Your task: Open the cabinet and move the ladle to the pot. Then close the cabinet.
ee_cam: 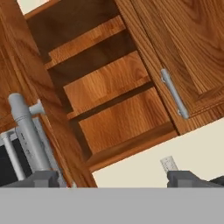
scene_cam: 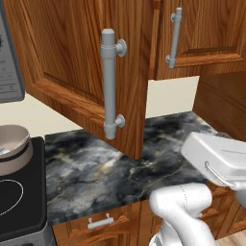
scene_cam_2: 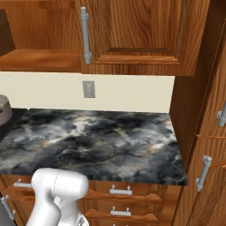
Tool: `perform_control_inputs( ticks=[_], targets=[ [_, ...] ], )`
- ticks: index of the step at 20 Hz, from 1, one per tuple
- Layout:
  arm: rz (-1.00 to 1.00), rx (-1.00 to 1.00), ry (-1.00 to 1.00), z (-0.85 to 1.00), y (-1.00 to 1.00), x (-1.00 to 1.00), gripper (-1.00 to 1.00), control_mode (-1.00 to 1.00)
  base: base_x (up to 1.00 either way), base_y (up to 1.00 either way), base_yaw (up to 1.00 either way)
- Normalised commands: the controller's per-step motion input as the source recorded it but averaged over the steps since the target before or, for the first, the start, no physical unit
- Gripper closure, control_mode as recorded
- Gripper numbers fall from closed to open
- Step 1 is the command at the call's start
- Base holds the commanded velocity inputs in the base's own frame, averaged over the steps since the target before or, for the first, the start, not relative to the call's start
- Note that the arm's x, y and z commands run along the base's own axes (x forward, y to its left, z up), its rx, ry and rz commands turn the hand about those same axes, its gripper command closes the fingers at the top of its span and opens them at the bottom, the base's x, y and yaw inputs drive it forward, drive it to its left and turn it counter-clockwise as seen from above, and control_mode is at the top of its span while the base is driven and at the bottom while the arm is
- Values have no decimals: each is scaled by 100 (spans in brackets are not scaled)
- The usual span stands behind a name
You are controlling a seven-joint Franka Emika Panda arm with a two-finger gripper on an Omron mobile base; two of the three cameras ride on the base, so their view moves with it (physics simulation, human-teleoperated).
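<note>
- Cabinet (ee_cam: 105, 83): wall-mounted, reddish-brown, two doors. Left door (scene_cam: 81, 62) swung wide out over the worktop; right door (scene_cam_2: 137, 31) closed. Two grey bar handles, one per door (scene_cam: 110, 84) (scene_cam_2: 85, 35).
- Cabinet interior, hand view: two bare wooden shelves (ee_cam: 109, 78) in sight; the upper part is dark and hard to read.
- Worktop (scene_cam_2: 97, 141): dark marbled stone, bare from its front edge to the back wall; its right end meets a tall wooden unit (scene_cam_2: 198, 110).
- Pot (scene_cam: 13, 146): on the stove (scene_cam: 19, 197) at the worktop's left end, cut off by the frame edge; something pale, possibly a utensil, lies inside.
- Wall outlet (scene_cam_2: 88, 89): one, above the worktop's back edge.
- Drawers (scene_cam_2: 119, 194): below the front edge, small horizontal handles.
- Gripper (ee_cam: 113, 179): fingers spread wide, nothing between them, facing the open cabinet.
</note>
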Motion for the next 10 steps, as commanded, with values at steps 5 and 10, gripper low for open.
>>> perform_control_inputs(
  ticks=[5,10],
  targets=[
    [0,-2,-1,0,41,-14,-100,-100,0,0,0],
    [0,-4,-2,-6,67,0,-100,-100,0,0,0]
  ],
)
